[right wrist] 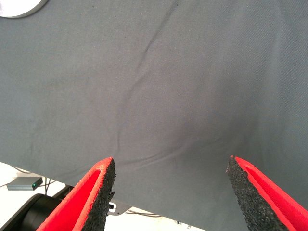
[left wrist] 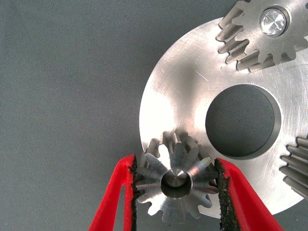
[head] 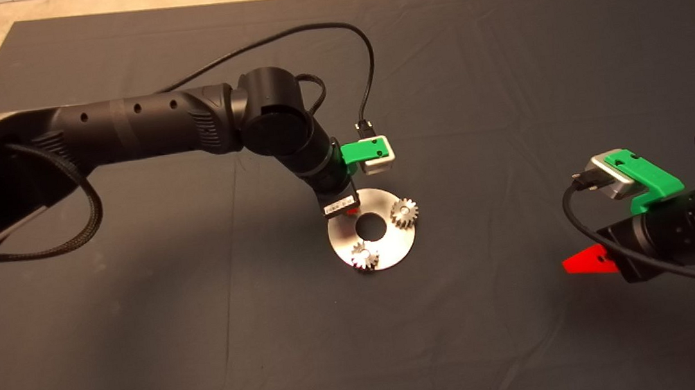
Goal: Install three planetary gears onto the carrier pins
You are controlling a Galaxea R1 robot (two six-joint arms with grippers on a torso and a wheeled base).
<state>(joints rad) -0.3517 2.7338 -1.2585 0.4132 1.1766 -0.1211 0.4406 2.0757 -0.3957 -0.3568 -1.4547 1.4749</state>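
Clamped between the black pads of the left gripper [left wrist: 175,185]: one planetary gear [left wrist: 174,182], shiny face up, bore over a carrier pin [left wrist: 176,179] at the rim of the disc [left wrist: 178,101]. Seen through the bore, the pin's silver top. Held by both red fingers [left wrist: 111,198] against the teeth on opposite sides. Two more planetary gears seated on the same disc: one [head: 404,213] beside the large centre hole [head: 371,226] on the side toward the right arm, its pin's bright tip [left wrist: 273,21] showing in the bore, the other [head: 365,256] at the disc's near edge. Disc flat on the dark mat [head: 207,339] covering the desk, about mid-mat. White label [head: 336,205] on the left wrist, print too small to read. Right gripper [right wrist: 171,192] apart, nothing between its pads, parked over bare mat well to the right of the disc. Black cables looped from both wrist cameras.
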